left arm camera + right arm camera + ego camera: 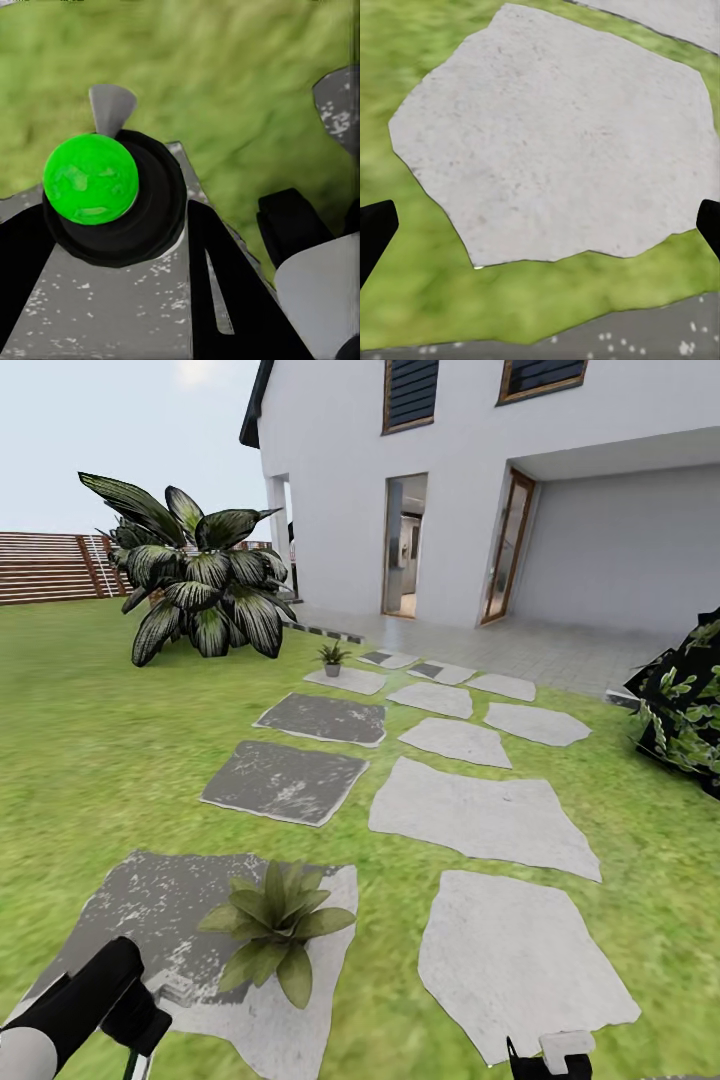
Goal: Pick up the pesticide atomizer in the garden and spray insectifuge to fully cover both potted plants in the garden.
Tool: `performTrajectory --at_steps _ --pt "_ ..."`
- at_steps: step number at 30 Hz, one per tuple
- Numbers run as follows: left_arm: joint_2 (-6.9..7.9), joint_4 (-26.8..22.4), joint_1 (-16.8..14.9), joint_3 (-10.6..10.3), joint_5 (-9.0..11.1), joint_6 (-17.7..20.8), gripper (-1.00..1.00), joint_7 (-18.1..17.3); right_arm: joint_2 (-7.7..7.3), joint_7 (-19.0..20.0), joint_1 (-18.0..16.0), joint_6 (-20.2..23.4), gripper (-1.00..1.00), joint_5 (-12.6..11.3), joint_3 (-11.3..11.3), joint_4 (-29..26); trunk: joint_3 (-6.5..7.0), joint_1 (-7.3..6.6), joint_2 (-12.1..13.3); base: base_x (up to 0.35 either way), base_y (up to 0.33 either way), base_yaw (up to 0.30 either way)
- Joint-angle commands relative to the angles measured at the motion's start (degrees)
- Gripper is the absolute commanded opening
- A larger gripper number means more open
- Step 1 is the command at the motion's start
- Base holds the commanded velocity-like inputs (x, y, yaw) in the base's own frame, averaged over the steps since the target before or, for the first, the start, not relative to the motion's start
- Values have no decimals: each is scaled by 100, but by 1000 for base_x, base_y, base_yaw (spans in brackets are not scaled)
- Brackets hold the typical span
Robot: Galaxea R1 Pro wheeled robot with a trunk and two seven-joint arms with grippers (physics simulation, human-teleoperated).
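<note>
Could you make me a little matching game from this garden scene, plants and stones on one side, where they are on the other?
Things:
1. near potted plant
2. far potted plant
3. big striped shrub
4. pale stepping stone

Places:
A. on the lawn by the fence
B. under the right gripper
C. on the dark grey stone closest to the robot
D. on a small stone near the house

Pairs: 1-C, 2-D, 3-A, 4-B

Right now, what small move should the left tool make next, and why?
Probably turn the left tool to aim at the near potted plant with the atomizer: its green-capped black body sits between the two fingers, above the dark stone. I cannot tell whether the grip is tight. The nearest potted plant is close by.
</note>
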Motion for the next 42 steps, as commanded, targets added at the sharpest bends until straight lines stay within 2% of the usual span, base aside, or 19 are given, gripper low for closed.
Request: performTrajectory --at_steps 1,2,3,4,8,12,14,18,22,29,32,34,37,40,42 --pt "-16 1 -4 -38 -80 -24 -100 -179 -3 -43 -5 -16 100 61 -22 10 -5 -1 -3 0 0 0" --pt "-30 1 -9 -79 -87 -32 -100 -266 -2 -43 -5 -18 100 61 -23 10 -5 -1 -3 0 0 0" --pt "-54 -40 -38 -380 -100 -34 -100 -476 -2 -43 -5 -17 100 61 -20 10 -5 -1 -3 0 0 0" --pt "-61 -57 -54 -469 -100 -34 -100 -557 1 -43 -5 -17 100 61 -19 10 -5 -1 -3 0 0 0" --pt "-89 -66 -89 -565 -140 -22 -100 -663 0 -43 -5 -11 100 62 -19 10 -5 -1 -3 0 0 0" --pt "-39 -7 -70 -574 -190 -34 -100 -657 0 -43 -5 -13 100 61 -19 10 -5 -1 -3 0 0 0" --pt "5 13 -46 -566 -422 -42 -100 -650 2 -45 -5 -17 100 61 -20 10 -5 -1 -3 0 0 0" --pt "-16 12 -27 -527 -595 -45 -100 -647 -2 -51 -5 -19 100 61 -25 7 -5 -1 -3 130 0 0" --pt "-32 11 -23 -535 -610 -42 -100 -645 -5 -52 -5 -20 100 61 -22 9 -5 -1 -3 278 0 0" --pt "-44 -63 -68 -525 -613 -33 -100 -636 -3 -52 -5 -20 100 61 -27 7 -5 -1 -3 36 0 0" --pt "19 -50 -82 -498 -613 -46 -100 -644 -4 -52 -5 -20 100 61 -27 3 -5 -1 -3 0 0 0" --pt "208 -10 -83 -487 -611 -57 -100 -653 -5 -52 -5 -20 100 61 -26 1 -5 -1 -3 0 0 0" --pt "347 -1 -84 -483 -604 -61 -100 -655 -5 -52 -5 -20 100 61 -27 2 -5 -1 -3 0 0 0" --pt "348 -15 -56 -481 -588 -68 -100 -658 -5 -52 -5 -20 100 61 -27 1 -5 -1 -3 0 0 0" --pt "263 -30 -43 -492 -570 -65 -100 -656 -5 -52 -5 -20 100 61 -27 1 -5 -1 -3 0 0 0"
